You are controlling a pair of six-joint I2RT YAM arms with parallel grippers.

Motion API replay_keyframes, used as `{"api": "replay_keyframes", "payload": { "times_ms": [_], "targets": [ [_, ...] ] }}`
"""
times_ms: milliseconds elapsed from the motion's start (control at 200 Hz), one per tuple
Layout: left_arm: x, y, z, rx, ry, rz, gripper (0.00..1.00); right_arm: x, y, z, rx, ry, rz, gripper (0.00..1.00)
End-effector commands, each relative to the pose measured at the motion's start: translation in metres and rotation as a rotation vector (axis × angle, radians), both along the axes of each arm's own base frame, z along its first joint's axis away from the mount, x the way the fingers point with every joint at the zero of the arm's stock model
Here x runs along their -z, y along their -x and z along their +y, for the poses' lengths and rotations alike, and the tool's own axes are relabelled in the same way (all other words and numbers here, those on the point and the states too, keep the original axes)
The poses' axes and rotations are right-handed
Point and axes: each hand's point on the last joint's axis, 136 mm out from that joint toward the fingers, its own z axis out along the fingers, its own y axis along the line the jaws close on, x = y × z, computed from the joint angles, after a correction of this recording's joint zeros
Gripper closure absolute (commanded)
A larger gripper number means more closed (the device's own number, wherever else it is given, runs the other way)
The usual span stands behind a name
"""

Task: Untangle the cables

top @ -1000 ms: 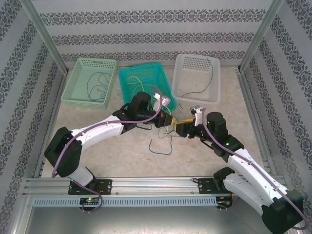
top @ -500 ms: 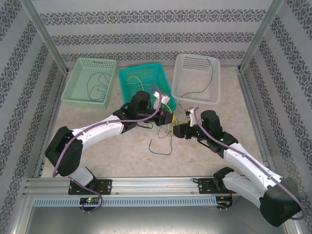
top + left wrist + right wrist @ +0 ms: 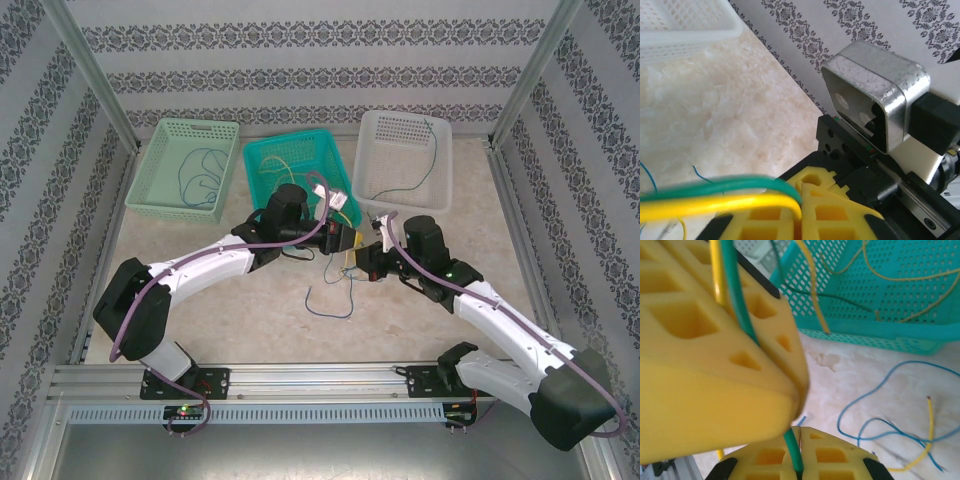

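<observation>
Over the table's middle, my left gripper (image 3: 345, 240) and right gripper (image 3: 362, 262) meet tip to tip. In the left wrist view my left gripper (image 3: 802, 189) is shut on a yellow cable (image 3: 710, 206) and a green cable (image 3: 715, 186) that run off to the left. The right wrist view has my right gripper (image 3: 800, 440) shut on the green cable (image 3: 792, 445) just below the left fingers (image 3: 715, 340). A blue cable (image 3: 330, 305) and a short yellow one (image 3: 929, 435) lie loose on the table. More yellow cables (image 3: 890, 272) lie in the teal basket (image 3: 250, 165).
A light green basket (image 3: 195, 124) at the back left holds a blue cable (image 3: 200, 175). A white basket (image 3: 405, 113) at the back right holds a dark cable (image 3: 425, 175). Metal posts and patterned walls ring the table. A rail runs along the near edge.
My right gripper has moved left up to the left gripper and shut on the green cable. The left arm has stayed almost still.
</observation>
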Motion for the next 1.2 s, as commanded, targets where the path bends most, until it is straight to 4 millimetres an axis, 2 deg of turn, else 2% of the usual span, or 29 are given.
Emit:
{"api": "replay_keyframes", "payload": {
  "times_ms": [0, 110, 290, 340, 455, 600, 794, 959, 1024, 1129, 1194],
  "targets": [
    [-0.002, -0.005, 0.012, -0.007, -0.082, -0.046, 0.82, 0.006, 0.004, -0.028, 0.083, 0.133, 0.035, 1.00],
    [0.015, -0.001, 0.013, 0.017, -0.135, -0.014, 0.66, -0.004, 0.006, -0.040, 0.133, 0.129, 0.030, 1.00],
    [0.035, 0.002, 0.020, 0.009, -0.191, 0.006, 0.63, -0.025, 0.000, -0.061, 0.240, 0.083, 0.006, 1.00],
    [0.037, 0.004, 0.022, 0.010, -0.202, 0.005, 0.66, -0.032, -0.002, -0.065, 0.257, 0.072, 0.002, 1.00],
    [0.042, 0.004, 0.028, -0.005, -0.237, -0.004, 0.80, -0.050, -0.007, -0.074, 0.294, 0.055, -0.011, 1.00],
    [0.046, 0.000, 0.031, -0.027, -0.264, -0.006, 0.91, -0.070, -0.009, -0.069, 0.272, 0.001, -0.025, 1.00],
    [0.054, -0.008, 0.037, -0.080, -0.301, 0.000, 0.98, -0.074, -0.004, -0.064, 0.238, -0.015, -0.006, 1.00],
    [0.069, -0.017, 0.051, -0.163, -0.391, 0.007, 1.00, -0.078, 0.007, -0.067, 0.218, 0.023, 0.008, 1.00],
    [0.066, -0.013, 0.047, -0.126, -0.375, -0.002, 1.00, -0.083, 0.009, -0.071, 0.230, 0.021, -0.003, 1.00],
    [0.063, -0.004, 0.037, -0.054, -0.327, 0.012, 1.00, -0.103, 0.007, -0.072, 0.245, -0.043, -0.043, 1.00],
    [0.062, 0.002, 0.031, -0.016, -0.310, 0.021, 0.97, -0.113, 0.005, -0.070, 0.248, -0.085, -0.058, 1.00]
  ]
}}
